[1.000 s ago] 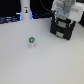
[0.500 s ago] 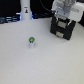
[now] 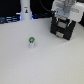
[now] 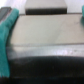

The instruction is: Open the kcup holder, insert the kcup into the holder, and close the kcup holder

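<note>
The kcup (image 3: 31, 42), a small white pod with a green top, stands upright on the white table (image 3: 30, 65), left of centre in the exterior view. The black kcup holder (image 3: 62, 29) stands at the exterior view's right, its drawer fronts facing the camera. My gripper (image 3: 64, 18) hangs right above the holder, far from the kcup. In the wrist view, which is blurred, teal fingers (image 4: 5, 42) show at both edges, wide apart with nothing between them, over a grey panel and a dark band of the holder (image 4: 42, 62).
A taller white bottle-like object (image 3: 25, 10) with a small dark mark stands at the back, at the exterior view's left. A dark backdrop runs along the table's far edge.
The arm has shifted only slightly over the holder. The kcup and the holder have not moved.
</note>
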